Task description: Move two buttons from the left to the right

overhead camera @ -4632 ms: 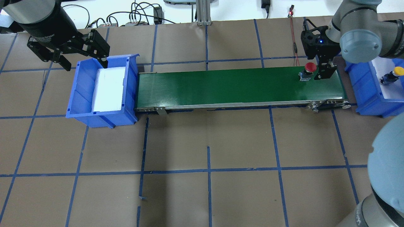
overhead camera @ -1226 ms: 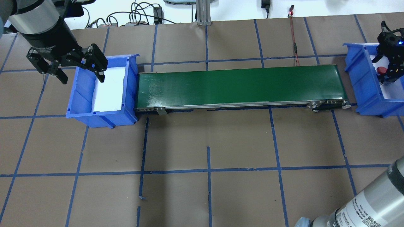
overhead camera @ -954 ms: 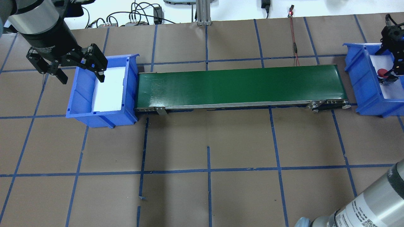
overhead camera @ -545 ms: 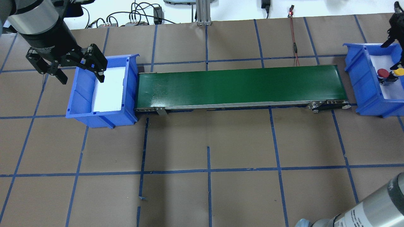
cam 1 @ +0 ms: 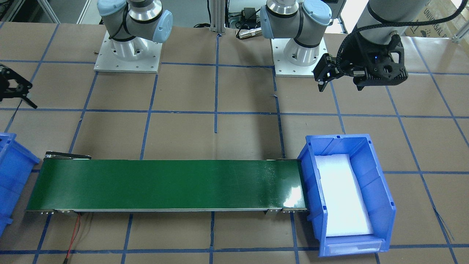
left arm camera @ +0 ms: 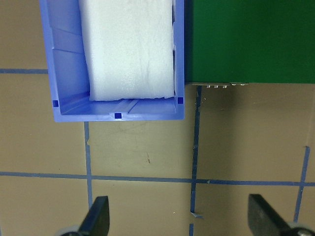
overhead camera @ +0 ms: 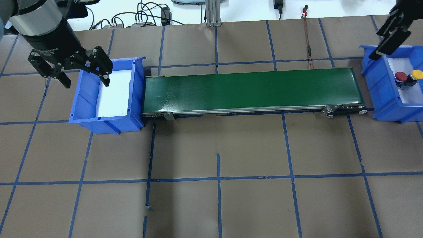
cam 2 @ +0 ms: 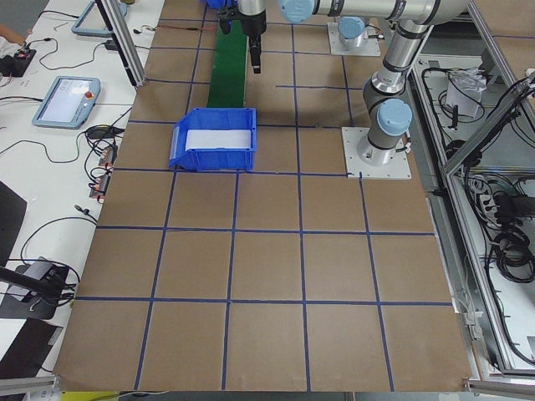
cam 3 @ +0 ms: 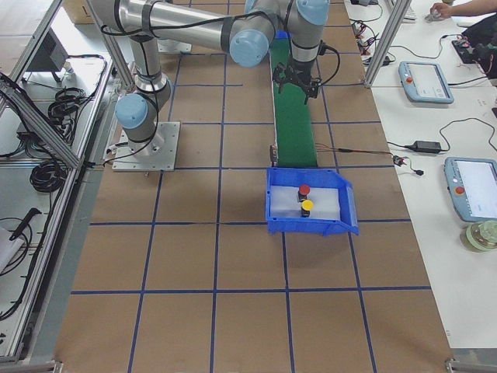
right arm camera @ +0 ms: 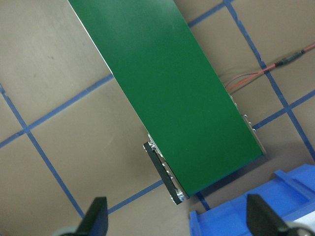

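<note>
Spread and empty, the right gripper (right arm camera: pixel 178 219) hangs well apart from the red button (overhead camera: pixel 401 76) and yellow button (overhead camera: pixel 417 74). The left gripper (left arm camera: pixel 179 219) is spread too.

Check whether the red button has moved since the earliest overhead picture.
Yes. The red button went rightward off the green conveyor belt and sits in the right blue bin beside the yellow button.

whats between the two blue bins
The green conveyor belt runs from the foam-lined left bin to the right bin holding the red button and yellow button. The belt is bare, clearest in the overhead view.
</note>
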You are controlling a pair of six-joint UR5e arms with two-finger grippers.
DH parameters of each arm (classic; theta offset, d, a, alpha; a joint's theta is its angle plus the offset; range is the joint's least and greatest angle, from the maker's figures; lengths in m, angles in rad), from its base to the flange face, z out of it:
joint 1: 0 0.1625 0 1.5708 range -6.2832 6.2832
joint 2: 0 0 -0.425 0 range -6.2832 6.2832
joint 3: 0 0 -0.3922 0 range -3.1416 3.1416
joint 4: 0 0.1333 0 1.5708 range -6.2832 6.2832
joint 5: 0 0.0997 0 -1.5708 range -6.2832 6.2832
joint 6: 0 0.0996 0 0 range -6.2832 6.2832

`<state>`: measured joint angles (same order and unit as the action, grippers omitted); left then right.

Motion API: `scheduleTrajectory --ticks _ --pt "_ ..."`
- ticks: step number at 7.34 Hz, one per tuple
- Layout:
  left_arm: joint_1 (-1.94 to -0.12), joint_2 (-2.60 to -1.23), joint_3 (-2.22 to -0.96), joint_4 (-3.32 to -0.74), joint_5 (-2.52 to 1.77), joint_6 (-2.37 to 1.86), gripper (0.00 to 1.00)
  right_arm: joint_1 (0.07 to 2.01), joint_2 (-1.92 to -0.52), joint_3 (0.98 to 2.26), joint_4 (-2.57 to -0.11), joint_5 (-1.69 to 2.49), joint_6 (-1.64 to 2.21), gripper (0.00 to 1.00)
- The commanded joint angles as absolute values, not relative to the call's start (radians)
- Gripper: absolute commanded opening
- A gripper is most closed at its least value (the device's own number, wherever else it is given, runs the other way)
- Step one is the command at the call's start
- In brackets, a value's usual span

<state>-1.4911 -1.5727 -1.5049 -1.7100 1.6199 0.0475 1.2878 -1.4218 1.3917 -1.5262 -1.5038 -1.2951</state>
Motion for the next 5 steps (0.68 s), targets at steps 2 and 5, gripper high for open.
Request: scheduleTrajectory --ticks 2,5 --pt "-1.491 -1.569 -1.506 -1.715 1.620 0.048 1.00 1.543 -1.430 1.393 -1.545 -1.509 -0.814 1.00" --pt "-1.491 -1.557 -1.519 -1.715 1.620 0.046 1.00 1.609 -1.436 1.390 -1.542 -1.514 -0.348 1.00"
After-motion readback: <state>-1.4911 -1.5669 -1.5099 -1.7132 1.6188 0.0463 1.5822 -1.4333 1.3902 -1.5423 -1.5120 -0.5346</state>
